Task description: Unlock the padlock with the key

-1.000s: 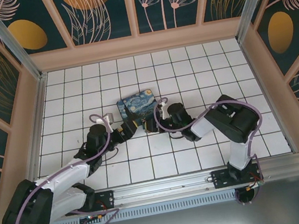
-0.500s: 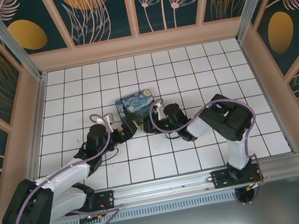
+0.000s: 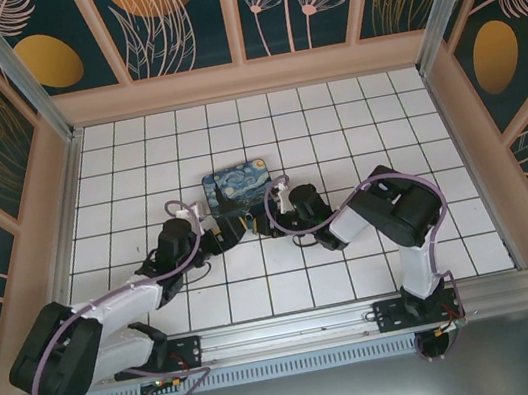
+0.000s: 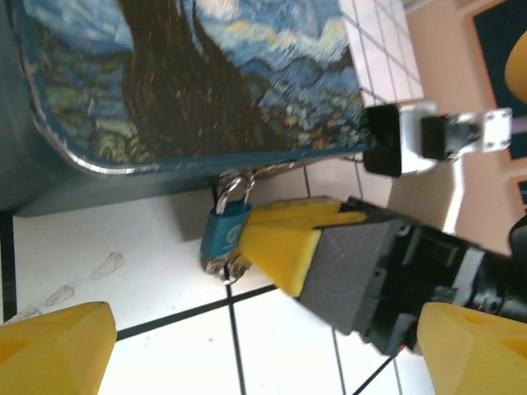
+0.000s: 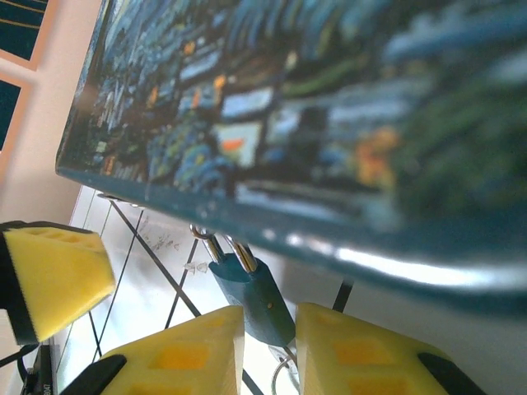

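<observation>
Your right hand (image 5: 270, 329) is partly open, its 2 yellow pads (image 5: 189, 350) close on either side of the small teal padlock (image 4: 224, 234). The padlock's shackle is hooked at the edge of the Starry-Night-painted tin box (image 4: 206, 82) on the white tiled counter (image 3: 353, 122). Your left hand (image 4: 263, 350) is spread wide apart just beside it.

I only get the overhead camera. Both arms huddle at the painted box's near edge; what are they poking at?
Observer: A small teal padlock hangs by its shackle from the rim of the painted box.
Operator: Is anything grabbing it?
Observer: The right pincer has a yellow pad on each side of it, very close; whether they press it I cannot tell.
Operator: And the other arm?
Observer: The left pincer stands wide open and empty, facing the padlock.
</observation>
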Available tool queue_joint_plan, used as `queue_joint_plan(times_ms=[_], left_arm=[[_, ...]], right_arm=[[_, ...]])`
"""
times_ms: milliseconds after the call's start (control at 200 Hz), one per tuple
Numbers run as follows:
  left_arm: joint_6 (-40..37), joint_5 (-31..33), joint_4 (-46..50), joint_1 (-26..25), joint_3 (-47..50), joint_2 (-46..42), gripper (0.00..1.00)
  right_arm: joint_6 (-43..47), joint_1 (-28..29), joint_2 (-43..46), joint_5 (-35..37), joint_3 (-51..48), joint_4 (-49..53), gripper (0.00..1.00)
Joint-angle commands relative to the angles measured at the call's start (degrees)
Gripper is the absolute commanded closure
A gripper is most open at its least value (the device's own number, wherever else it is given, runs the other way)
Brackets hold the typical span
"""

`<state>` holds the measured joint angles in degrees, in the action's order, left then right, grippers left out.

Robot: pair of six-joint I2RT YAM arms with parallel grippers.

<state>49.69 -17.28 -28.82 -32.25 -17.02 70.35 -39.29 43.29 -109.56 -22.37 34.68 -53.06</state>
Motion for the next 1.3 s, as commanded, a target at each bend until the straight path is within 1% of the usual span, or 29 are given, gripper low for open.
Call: queue_joint_plan(times_ms=[0,40,125,190,315,420,525,616,696,761,836,971,1101,1296], left_arm=[[-3.89,-2.25,-4.12,0.02,0.49,3.01,0.10],[-4.68,-2.24,-4.83,0.03,0.35,4.20,0.14],[-6.52,-2.17,-5.67,-0.09,-0.49,6.57,0.23],[-7.73,-2.05,-6.26,-0.09,-1.19,7.93,0.28],[-9.58,-1.32,-7.12,-0.23,-2.35,10.04,0.30],[-10.59,-0.77,-7.91,-0.35,-3.15,11.74,0.30],[-11.35,-0.50,-8.68,-0.79,-3.87,13.35,0.31],[-11.91,-0.40,-9.74,-1.28,-4.49,14.69,0.31],[-12.66,0.24,-10.19,-2.08,-4.94,15.63,0.32],[-13.34,1.13,-10.63,-2.75,-5.10,16.25,0.32],[-13.99,2.31,-11.45,-3.39,-5.08,16.99,0.33],[-15.12,4.06,-13.15,-3.87,-4.80,18.08,0.33],[-15.80,5.56,-15.38,-3.97,-4.35,19.27,0.34],[-16.56,6.25,-18.62,-3.96,-4.84,21.94,0.36]], right_arm=[[-0.42,0.39,-0.93,0.35,0.83,-0.08,0.76],[-0.44,0.39,-0.90,0.56,0.74,0.08,0.75],[-0.57,0.24,-0.31,1.33,0.33,0.21,0.65],[-0.86,-0.09,0.39,1.54,-0.40,-0.29,0.62],[-1.84,-0.99,3.19,1.42,-2.58,-1.79,0.61],[-1.67,-1.10,7.75,1.01,-4.24,-0.55,0.64],[-0.33,-0.92,14.14,1.47,-5.23,3.66,0.72],[1.32,-1.00,19.41,3.74,-4.64,9.09,0.74],[2.92,-1.66,21.75,7.32,-1.19,15.57,0.75],[3.50,-2.75,21.26,9.79,2.51,20.69,0.75],[3.97,-4.02,18.86,10.65,7.14,24.55,0.75],[5.30,-4.53,13.18,11.88,14.91,29.69,0.76],[5.81,-4.66,8.66,12.17,19.28,31.53,0.77],[5.20,-5.08,5.62,11.82,20.90,31.60,0.78]])
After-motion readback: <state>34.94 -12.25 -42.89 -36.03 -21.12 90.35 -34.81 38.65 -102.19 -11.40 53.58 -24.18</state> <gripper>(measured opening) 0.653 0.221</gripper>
